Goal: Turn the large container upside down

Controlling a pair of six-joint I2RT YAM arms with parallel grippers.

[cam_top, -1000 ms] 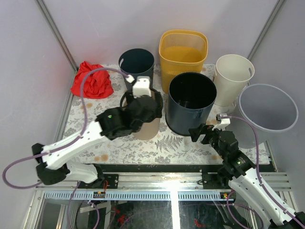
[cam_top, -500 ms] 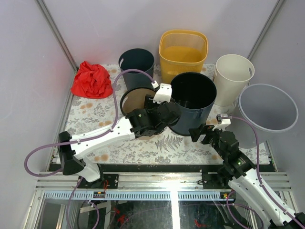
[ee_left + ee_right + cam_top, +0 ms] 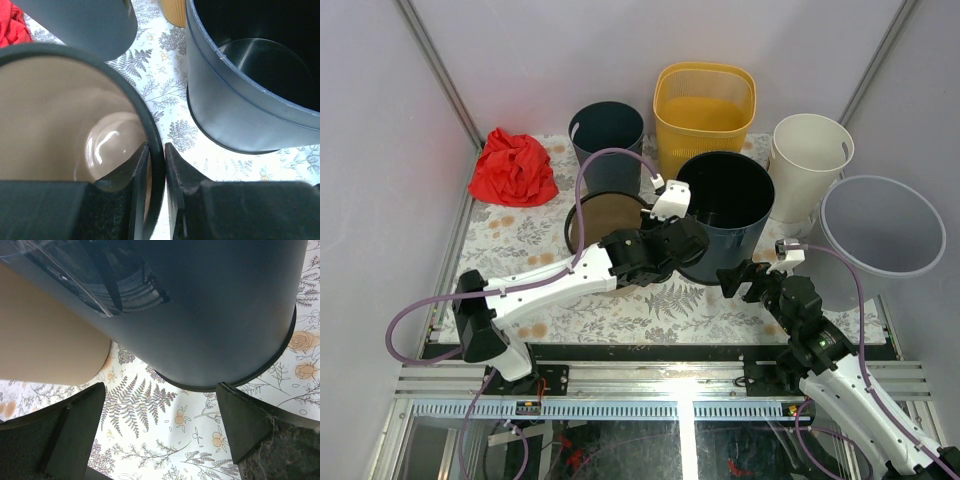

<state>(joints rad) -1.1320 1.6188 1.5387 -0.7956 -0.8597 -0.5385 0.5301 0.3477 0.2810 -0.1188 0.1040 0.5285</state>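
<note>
Top: the tan container (image 3: 605,215), prob. the task's large one, is standing upright on the counter (image 3: 620,305) beside a navy bin (image 3: 725,200); the left arm is stretching diagonally over it. Left wrist: the left pincer (image 3: 156,148) is pinching its rim, narrow, one finger inside, for tipping. Right wrist: the right pincer (image 3: 161,390) is gaping wide, empty, low by the navy bin's base.

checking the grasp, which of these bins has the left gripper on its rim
The tan bin with the dark rim, just left of the navy bin. The left gripper straddles that rim, one finger inside and one outside.
</note>
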